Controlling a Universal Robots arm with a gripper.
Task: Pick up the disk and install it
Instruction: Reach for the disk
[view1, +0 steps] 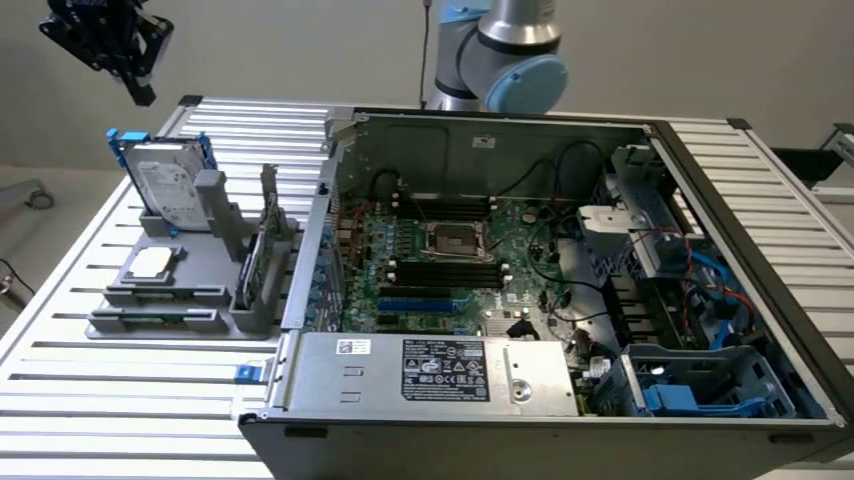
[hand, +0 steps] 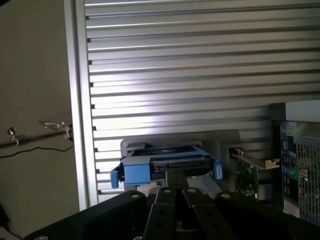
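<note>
Empty jaws pressed together above the disk (view1: 171, 185), upright in a grey holder (view1: 160, 318)

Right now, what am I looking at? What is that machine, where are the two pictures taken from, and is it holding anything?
That grey and blue machine is a robot arm. At its end sits a black gripper, a kind of hand with two fingers. One picture comes from a camera standing off to the side, showing the whole scene. The other comes from a camera on the robot's wrist, looking down past the fingers. On the ribbed metal table stands an open computer case, its green board showing. Beside it, on the exterior view's left, a grey holder keeps the disk standing upright in its blue frame. The gripper hangs above the disk with its fingers shut, and it holds nothing.
</note>
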